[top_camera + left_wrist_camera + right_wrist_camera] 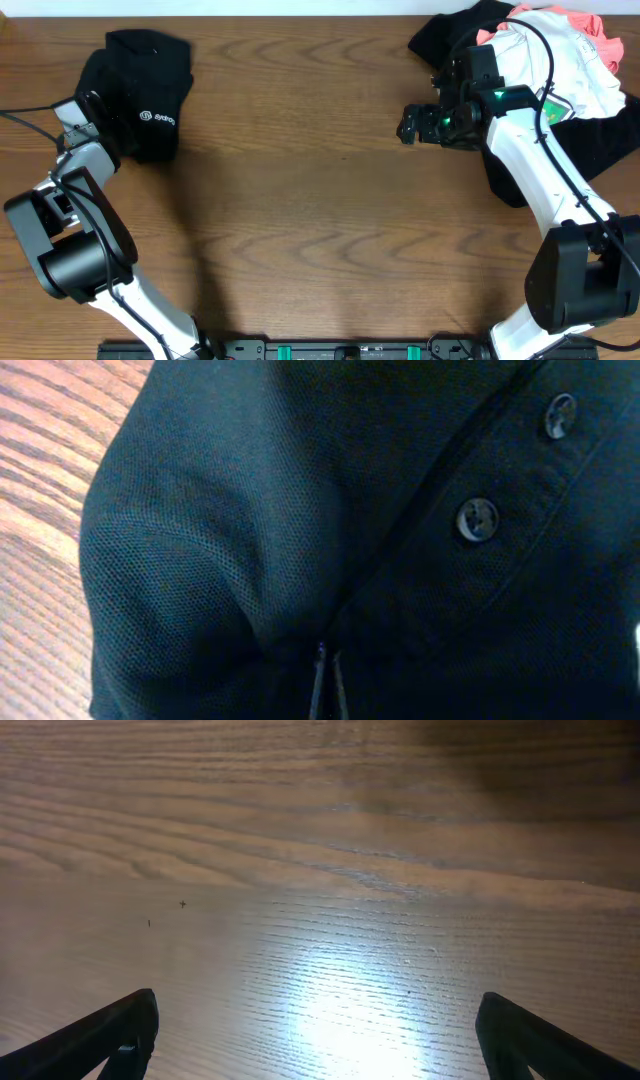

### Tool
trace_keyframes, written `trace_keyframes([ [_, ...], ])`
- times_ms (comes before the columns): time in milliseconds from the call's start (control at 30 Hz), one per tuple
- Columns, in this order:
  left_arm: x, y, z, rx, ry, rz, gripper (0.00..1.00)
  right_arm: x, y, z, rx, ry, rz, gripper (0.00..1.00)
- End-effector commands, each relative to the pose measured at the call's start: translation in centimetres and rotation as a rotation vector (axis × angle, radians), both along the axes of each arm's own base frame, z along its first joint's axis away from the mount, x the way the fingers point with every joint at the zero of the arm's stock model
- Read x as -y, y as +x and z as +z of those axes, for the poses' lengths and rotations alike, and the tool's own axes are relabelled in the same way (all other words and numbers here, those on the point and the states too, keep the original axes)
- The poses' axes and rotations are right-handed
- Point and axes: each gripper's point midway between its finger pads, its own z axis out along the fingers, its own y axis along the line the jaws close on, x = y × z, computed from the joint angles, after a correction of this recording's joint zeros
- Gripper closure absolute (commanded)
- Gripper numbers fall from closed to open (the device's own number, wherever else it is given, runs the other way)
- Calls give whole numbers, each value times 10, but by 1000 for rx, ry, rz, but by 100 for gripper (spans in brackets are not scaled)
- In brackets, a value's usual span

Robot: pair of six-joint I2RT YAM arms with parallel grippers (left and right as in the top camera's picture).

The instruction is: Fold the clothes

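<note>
Your left arm and right arm wear white shells over black joints, with black cables; the right jaws are black and tapered.

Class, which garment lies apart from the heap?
The black shirt with the white logo, alone at left; the heap lies at right.

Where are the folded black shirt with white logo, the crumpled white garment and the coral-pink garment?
folded black shirt [140, 70]: overhead view, fabric above logo.
crumpled white garment [580, 65]: overhead view, its middle.
coral-pink garment [598, 28]: overhead view, top fold.
</note>
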Motion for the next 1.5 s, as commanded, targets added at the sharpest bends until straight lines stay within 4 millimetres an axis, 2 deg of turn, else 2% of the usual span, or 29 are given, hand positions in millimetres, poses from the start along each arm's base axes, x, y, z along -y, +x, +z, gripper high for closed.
trace_keyframes([
  [0, 14, 11, 37, 91, -24, -81, 94, -4, -2, 9, 19, 14, 0, 1],
  [133, 45, 22, 80, 204, -95, -200, 94, -4, -2, 9, 19, 14, 0, 1],
  [233, 57, 17, 89, 183, -91, -226, 94, -4, -3, 9, 14, 15, -2, 1],
  [333, 68, 7, 76, 102, -83, -271, 94, -3, -4, 8, 6, 13, -2, 1],
  [467, 72, -12, 50, -43, -58, -229, 94, -4, -4, 8, 5, 14, -2, 1],
  [667, 81, -11, 23, -129, -10, -203, 94, -6, -5, 9, 3, 28, 4, 1],
  [833, 70, -12, 3, -189, 75, -100, 94, -8, -6, 9, 0, 37, 8, 1],
  [1033, 70, -11, 1, -186, 71, -93, 94, -8, -5, 9, 2, 37, 7, 1],
  [1100, 79, -9, -2, -175, 26, -125, 94, -8, -5, 9, 4, 37, 7, 1],
  [1267, 117, 2, -2, -106, -150, -253, 94, -8, -5, 9, 4, 39, 8, 1],
  [1400, 121, 1, -1, -105, -169, -265, 94, -8, -6, 9, -2, 41, 9, 1],
  [1467, 122, 1, 11, -91, -166, -269, 94, -8, -7, 9, -4, 41, 9, 1],
])
